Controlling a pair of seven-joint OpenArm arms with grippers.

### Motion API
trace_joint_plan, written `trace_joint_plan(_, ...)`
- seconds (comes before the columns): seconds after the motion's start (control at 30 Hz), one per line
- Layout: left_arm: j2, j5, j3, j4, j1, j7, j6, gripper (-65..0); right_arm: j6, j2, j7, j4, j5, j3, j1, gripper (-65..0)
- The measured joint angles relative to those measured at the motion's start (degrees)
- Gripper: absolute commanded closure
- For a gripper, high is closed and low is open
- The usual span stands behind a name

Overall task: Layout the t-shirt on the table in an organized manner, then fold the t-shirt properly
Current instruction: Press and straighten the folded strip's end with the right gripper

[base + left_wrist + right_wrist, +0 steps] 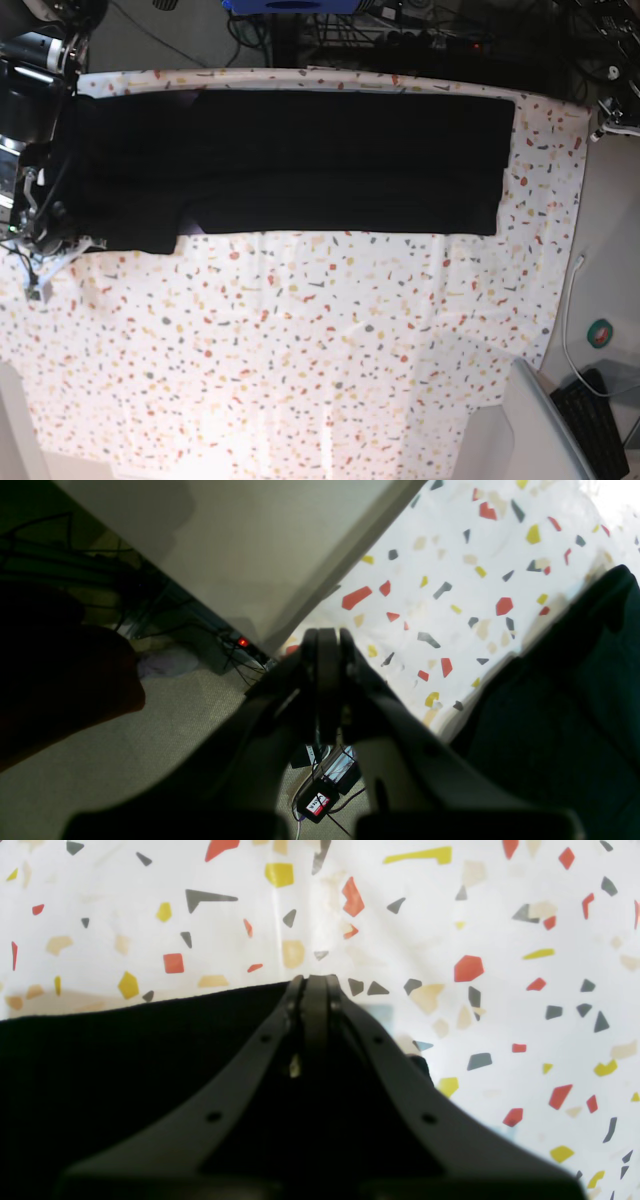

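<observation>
Black t-shirt point(300, 160): folded into a long band, lying flat across the far part of the speckled table point(330, 350). Keyboard point(600, 425): beside the table's corner.

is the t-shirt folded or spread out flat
Folded. In the base view the t-shirt lies as one long narrow black band across the table, with a sleeve-like flap sticking out at the left end.

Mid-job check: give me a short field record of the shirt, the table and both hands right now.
t-shirt: black, folded into a long band along the far side of the table
table: speckled white cover, near half bare
left hand: shut, nothing between the fingers, past the table corner, beside the shirt
right hand: shut, fingertips at the shirt's edge; a grip on cloth cannot be confirmed
print and tag: not visible
</observation>
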Motion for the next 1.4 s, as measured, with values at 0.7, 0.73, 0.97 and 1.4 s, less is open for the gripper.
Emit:
trace_joint_plan(0.7,0.13,0.35,0.02,-0.07,-0.11,0.0,0.0,0.0,0.2,-1.29,-1.57,1.4,0.04,0.22,1.16,-33.5)
trace_joint_plan(0.73,0.11,0.37,0.02,-0.15,-0.11,0.0,0.0,0.0,0.2,-1.31,-1.51,0.83,0.07,0.22,1.31,-34.2)
trace_joint_plan(0.97,-0.02,0.44,-0.02,-3.39,0.04,0.02,0.02,0.0,0.17,-1.27,1.14,-2.73,0.0,-0.13,2.08,-29.1)
trace_joint_plan(1.4,-0.13,-0.02,0.0,-3.5,-0.13,0.0,0.0,0.0,0.17,-0.04,1.49,-3.76,0.0,0.0,1.81,-8.0)
